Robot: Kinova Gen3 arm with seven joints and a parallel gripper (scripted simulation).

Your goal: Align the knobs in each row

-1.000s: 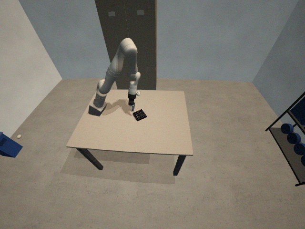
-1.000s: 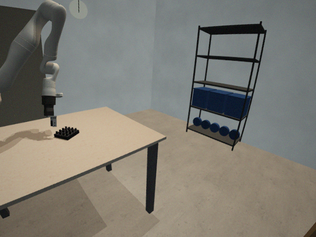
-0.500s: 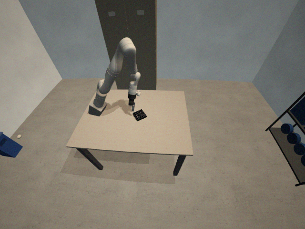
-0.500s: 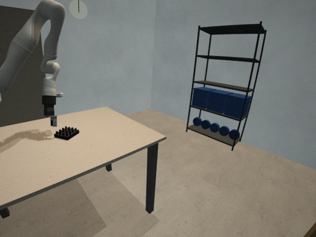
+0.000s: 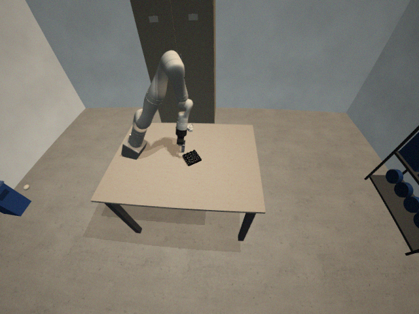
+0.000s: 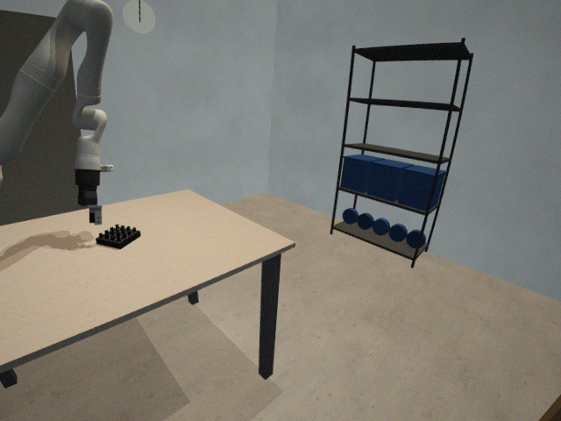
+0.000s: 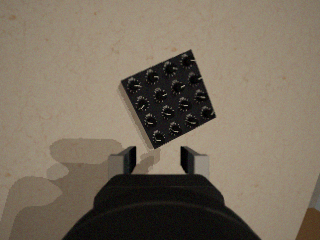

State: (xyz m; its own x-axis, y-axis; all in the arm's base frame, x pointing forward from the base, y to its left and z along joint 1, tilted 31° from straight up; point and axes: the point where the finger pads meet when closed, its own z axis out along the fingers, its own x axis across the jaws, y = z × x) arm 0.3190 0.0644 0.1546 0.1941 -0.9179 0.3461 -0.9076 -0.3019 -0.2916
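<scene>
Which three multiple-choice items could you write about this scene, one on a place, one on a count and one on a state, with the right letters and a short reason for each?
1. Where does the knob box stand?
A. on the table
B. on the floor
C. on the shelf rack

2. How many blue boxes stand on the shelf rack?
A. one
B. three
C. six

3. What is the state of the hand?
A. shut on a knob
B. shut on nothing
C. open and holding nothing

Key: 1 A, the exterior view shows the box on the table, near the arm. 2 B, three blue boxes stand side by side on one board. 3 C, the wrist view shows both fingers wide apart, above the table, with only its surface between them.
</scene>
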